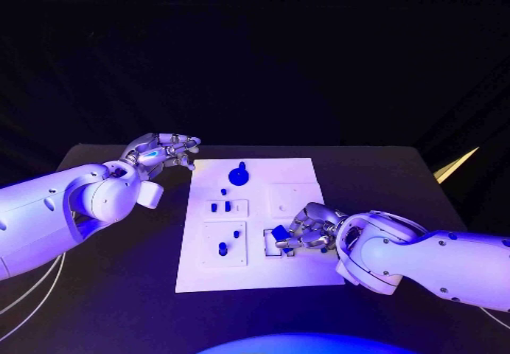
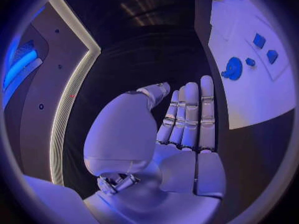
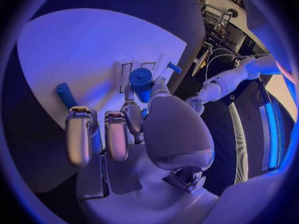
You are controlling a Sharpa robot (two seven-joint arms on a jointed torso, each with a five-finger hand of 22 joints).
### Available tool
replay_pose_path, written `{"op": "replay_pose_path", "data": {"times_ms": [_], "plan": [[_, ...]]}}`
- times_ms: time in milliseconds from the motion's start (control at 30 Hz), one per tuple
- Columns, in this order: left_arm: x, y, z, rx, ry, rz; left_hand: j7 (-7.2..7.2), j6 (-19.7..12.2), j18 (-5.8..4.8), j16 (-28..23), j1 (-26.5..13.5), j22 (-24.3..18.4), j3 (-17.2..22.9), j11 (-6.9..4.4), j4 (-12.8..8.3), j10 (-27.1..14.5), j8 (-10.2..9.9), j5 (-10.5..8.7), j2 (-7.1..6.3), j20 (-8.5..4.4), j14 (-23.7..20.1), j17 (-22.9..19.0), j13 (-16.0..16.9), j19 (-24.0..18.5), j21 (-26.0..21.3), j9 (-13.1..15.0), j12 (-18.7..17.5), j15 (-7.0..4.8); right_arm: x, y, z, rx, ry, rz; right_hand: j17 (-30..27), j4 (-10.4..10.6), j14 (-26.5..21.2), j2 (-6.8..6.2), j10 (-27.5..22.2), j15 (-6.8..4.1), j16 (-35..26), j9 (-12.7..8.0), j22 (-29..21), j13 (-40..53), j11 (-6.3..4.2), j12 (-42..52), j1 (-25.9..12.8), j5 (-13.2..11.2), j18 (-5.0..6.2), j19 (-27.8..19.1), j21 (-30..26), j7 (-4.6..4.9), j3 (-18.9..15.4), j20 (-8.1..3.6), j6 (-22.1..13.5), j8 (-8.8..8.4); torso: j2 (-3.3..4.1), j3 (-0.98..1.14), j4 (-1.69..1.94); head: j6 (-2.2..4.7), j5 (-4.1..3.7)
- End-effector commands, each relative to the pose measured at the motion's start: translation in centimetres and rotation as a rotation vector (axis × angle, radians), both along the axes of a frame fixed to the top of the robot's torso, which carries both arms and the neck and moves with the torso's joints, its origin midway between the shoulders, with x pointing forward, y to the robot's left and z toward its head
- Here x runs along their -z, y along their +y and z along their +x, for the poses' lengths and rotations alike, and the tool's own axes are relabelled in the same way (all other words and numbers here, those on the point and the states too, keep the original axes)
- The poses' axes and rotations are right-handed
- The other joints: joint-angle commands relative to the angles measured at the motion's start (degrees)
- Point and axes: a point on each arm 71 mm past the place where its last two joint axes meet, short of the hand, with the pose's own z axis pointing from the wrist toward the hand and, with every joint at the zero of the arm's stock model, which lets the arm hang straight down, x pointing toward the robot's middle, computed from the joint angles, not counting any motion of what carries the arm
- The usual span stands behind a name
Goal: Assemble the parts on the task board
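White rectangular task board [image 1: 255, 273], table centre. Left hand [image 1: 165, 151], ten o'clock off board, fingers straight, empty. Right hand [image 1: 308, 230], four o'clock, pinching small blue block [image 1: 281, 234] over its recess; insertion step, next needs downward seating.

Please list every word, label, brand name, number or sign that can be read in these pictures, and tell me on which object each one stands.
There is no readable text in these pictures.
The task board carries only outlined squares and blue parts, no letters or numbers.
The left hand, the right hand and the white arms bear no legible brand or label.
The black table is unmarked.
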Motion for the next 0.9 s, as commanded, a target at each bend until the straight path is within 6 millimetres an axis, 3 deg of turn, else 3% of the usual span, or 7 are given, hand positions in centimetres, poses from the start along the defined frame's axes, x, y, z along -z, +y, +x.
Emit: {"op": "replay_pose_path", "data": {"times_ms": [33,400,900], "plan": [[-0.1,-0.3,0.0,0.007,-0.001,-0.004,0.11,-1.21,0.32,-0.86,-0.71,-0.65,-0.17,0.2,0.13,-0.19,0.34,-0.29,0.86,0.22,0.4,-0.57,-0.61,1.18,-0.66,-0.47,-0.32,0.2,0.1,0.5,0.1,-0.011,-0.003,-0.005,11.95,-0.05,5.38,3.28,2.9,-0.54,0.87,3.09,14.05,0.68,-1.24,-0.75,0.84,-0.02,-1.35,5.01,1.52,-0.57,-1.66,-0.97,1.04,1.9,0.03,0.07,-0.04,-0.03,0.12],[-0.1,-0.3,0.0,0.008,0.0,-0.005,0.11,-1.21,0.32,-0.86,-0.71,-0.65,-0.17,0.2,0.13,-0.19,0.34,-0.29,0.86,0.22,0.4,-0.57,-0.61,1.18,-0.66,-0.47,-0.32,0.2,0.3,1.7,0.4,-0.041,-0.005,-0.011,11.99,-0.11,5.38,3.4,3.19,-0.6,0.88,3.4,14.04,1.16,-1.34,-0.27,0.44,-0.01,-1.34,4.99,1.46,-0.73,-2.08,-1.01,1.47,2.14,0.06,0.08,-0.01,-0.18,0.32],[-0.1,-0.3,0.0,0.008,0.001,-0.005,0.11,-1.21,0.32,-0.86,-0.71,-0.65,-0.17,0.2,0.13,-0.19,0.34,-0.29,0.86,0.22,0.4,-0.57,-0.61,1.18,-0.66,-0.47,-0.32,0.2,0.6,1.6,0.7,-0.039,-0.002,-0.036,11.96,-0.01,5.36,3.78,3.25,-0.75,0.85,3.94,14.03,1.24,-1.49,-0.45,-1.04,-0.02,-1.33,4.98,1.46,-0.91,-3.22,-1.13,1.82,2.36,0.03,0.08,-0.09,-0.33,0.59]]}}
